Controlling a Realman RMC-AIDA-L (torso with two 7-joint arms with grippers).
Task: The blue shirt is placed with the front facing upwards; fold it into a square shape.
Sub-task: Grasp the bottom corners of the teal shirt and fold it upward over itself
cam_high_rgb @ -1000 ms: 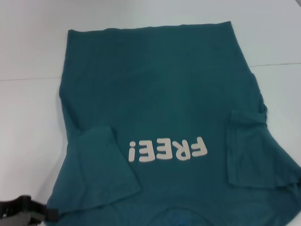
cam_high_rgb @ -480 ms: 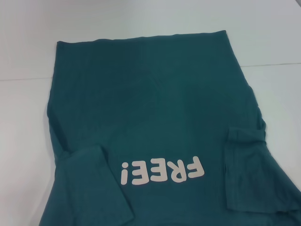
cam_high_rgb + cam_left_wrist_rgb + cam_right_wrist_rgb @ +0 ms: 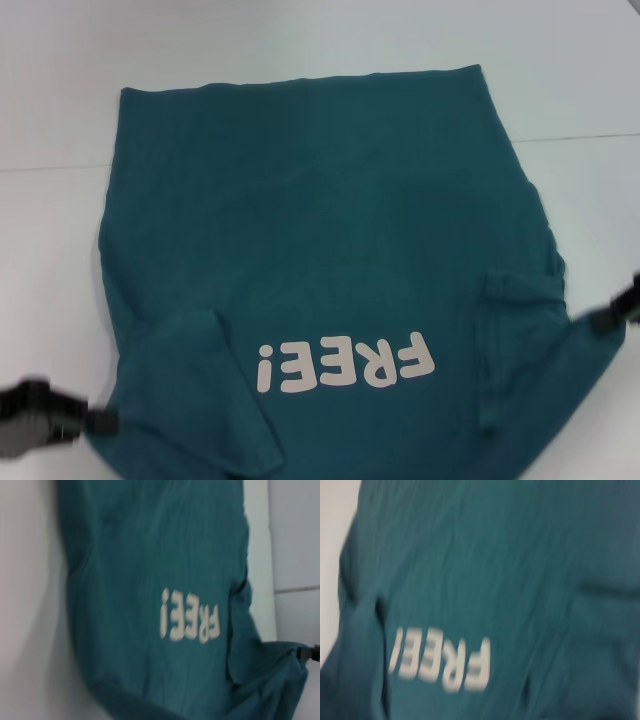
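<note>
On the white tabletop (image 3: 300,60) the blue shirt (image 3: 320,230) lies chest up, the white "FREE!" lettering (image 3: 345,364) reading upside down from the robot's side, so the collar end is nearest the robot and the hem is at the far edge. Both short sleeves are turned inward onto the body, one at each near corner.

Left tool (image 3: 100,424): at the near left corner of the shirt, its tip meeting the cloth edge beside the folded left sleeve. Blurred in the head view; its fingers are pinching fabric. The left wrist view does not show them.

Right tool (image 3: 600,318): at the right edge of the shirt, just outside the folded right sleeve, tip touching the cloth. Its fingers are also pinching fabric. It shows again as a small dark tip at the shirt's edge in the left wrist view (image 3: 306,652).

Key relation: the shirt's long axis runs directly away from the robot, collar to hem, and the two tools flank the near end, one on each side, at about the shoulder line. Each arm is nearer its own shoulder corner. Judgement: if both grips hold, the coming move is a lift of the near end carried forward along that axis toward the hem, to halve the length
</note>
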